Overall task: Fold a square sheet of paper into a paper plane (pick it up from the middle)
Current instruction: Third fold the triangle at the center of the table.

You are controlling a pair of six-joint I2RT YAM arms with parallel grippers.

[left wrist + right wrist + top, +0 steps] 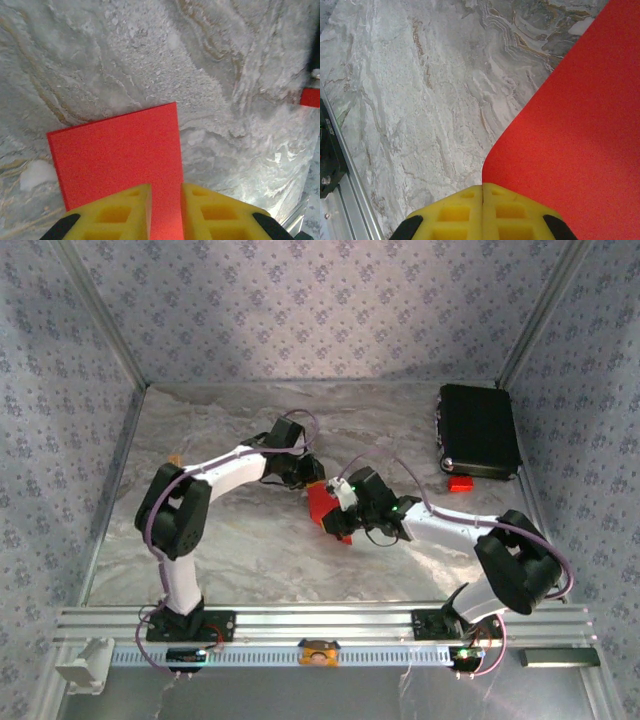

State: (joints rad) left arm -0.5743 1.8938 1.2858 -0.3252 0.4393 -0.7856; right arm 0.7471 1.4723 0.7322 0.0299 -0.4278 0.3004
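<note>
Clamped shut on the thin bright red square sheet of paper [580, 125]: right gripper [482, 212]. Narrow gap at left gripper [166, 212], sheet lying between its jaws and stretching ahead. Close squarely, hold taut, no crumpling.

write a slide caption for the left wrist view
Yellow fingers of the left hand, narrowly apart, frame an edge of the red square sheet of paper over the marble table.

Square sheet of paper [570, 125] cropped below; small red piece [310, 97] cropped right.
</note>
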